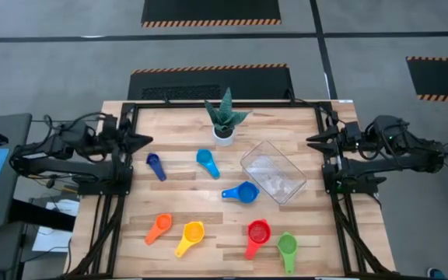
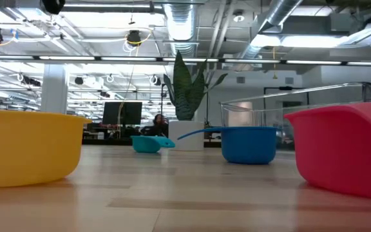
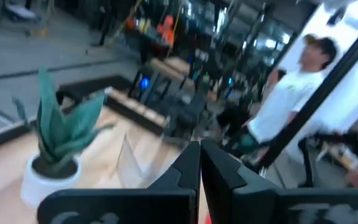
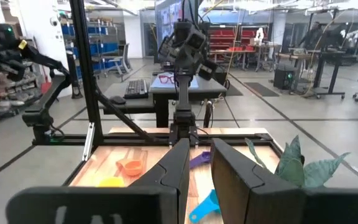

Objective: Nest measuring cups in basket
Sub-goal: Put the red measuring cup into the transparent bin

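Left tool (image 1: 145, 142): I see it moving at the bench's (image 1: 185, 241) left edge, fingers pressed together, holding nothing. Right tool (image 1: 314, 141): parked at the right edge, fingers narrowly parted, empty. Basket (image 1: 274, 172): right of centre, clear, nothing in it that I can make out. Measuring cups, loose on the bench: dark blue (image 1: 155, 165), light blue (image 1: 207, 162), blue (image 1: 242, 192) just beside the basket; front row orange (image 1: 159, 228), yellow (image 1: 190, 236), red (image 1: 257, 236), green (image 1: 287, 250). Potted plant (image 1: 225, 119): rear centre.

Grey floor (image 1: 379, 31) is stretching around the wooden counter (image 1: 185, 194), carrying black mats (image 1: 211, 11) with orange-striped edges. Overhead, silver ducts (image 2: 185, 19) and strip lights are running across the ceiling. A person in a white shirt (image 3: 288, 99) is standing beyond.
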